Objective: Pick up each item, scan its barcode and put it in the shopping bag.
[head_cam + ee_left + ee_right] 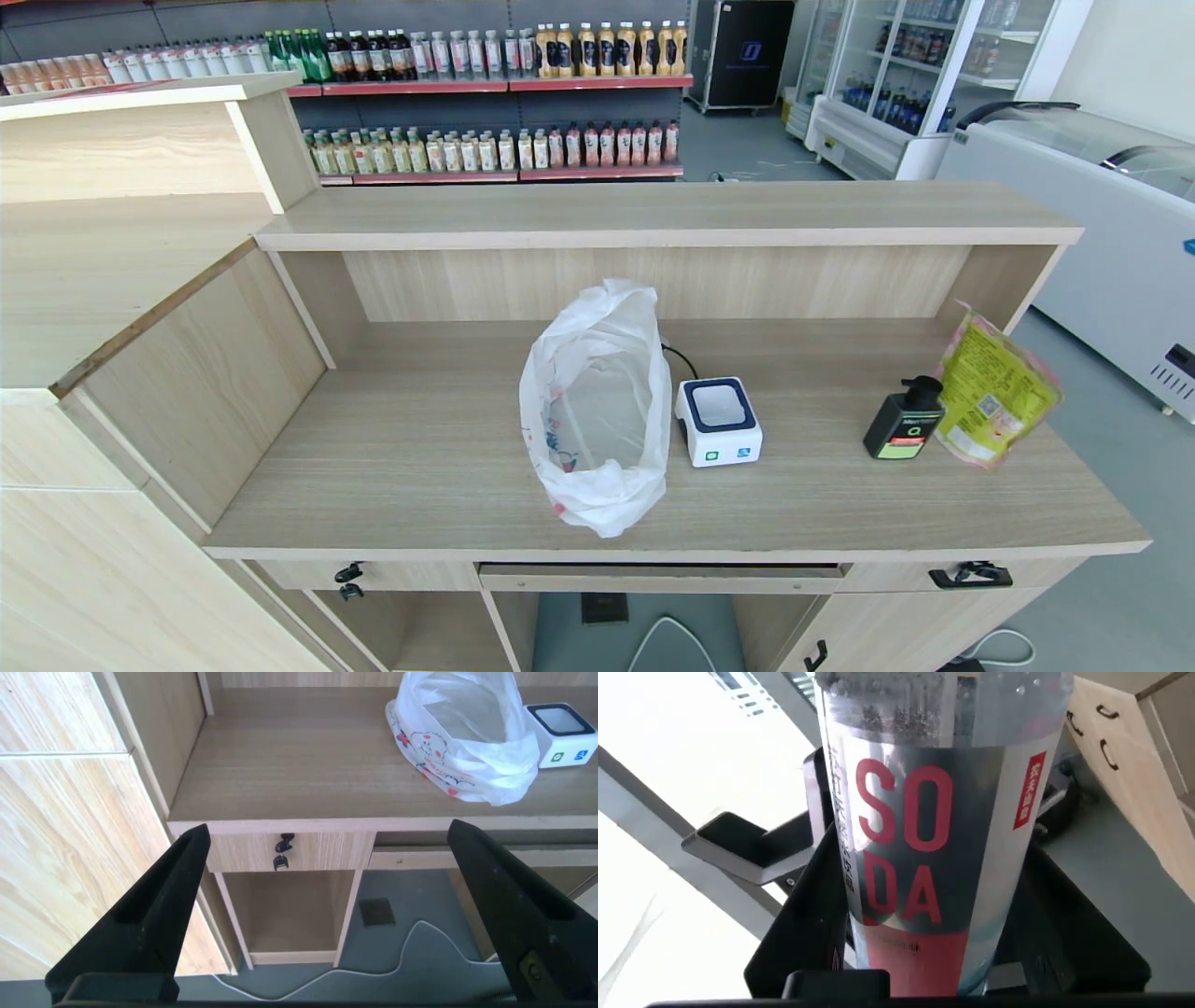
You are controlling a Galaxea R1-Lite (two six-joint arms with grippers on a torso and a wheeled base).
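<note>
Checkout counter [420, 467]: right gripper [924, 887] clamps a soda bottle [934, 784], left gripper [329, 838] splayed; next, likely, a pass over the scanner [717, 420].

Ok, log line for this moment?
left gripper open | right gripper holding soda bottle | shopping bag open beside scanner | pump bottle, snack pouch on counter

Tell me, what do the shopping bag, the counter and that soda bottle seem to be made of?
Shopping bag: thin plastic film, white and half see-through, crinkled and slightly glossy. Counter: pale wood-grain board with a matt face, probably laminate rather than solid wood. Soda bottle: clear wall, most likely plastic, with a smooth printed grey-and-red label wrapped around it.
</note>
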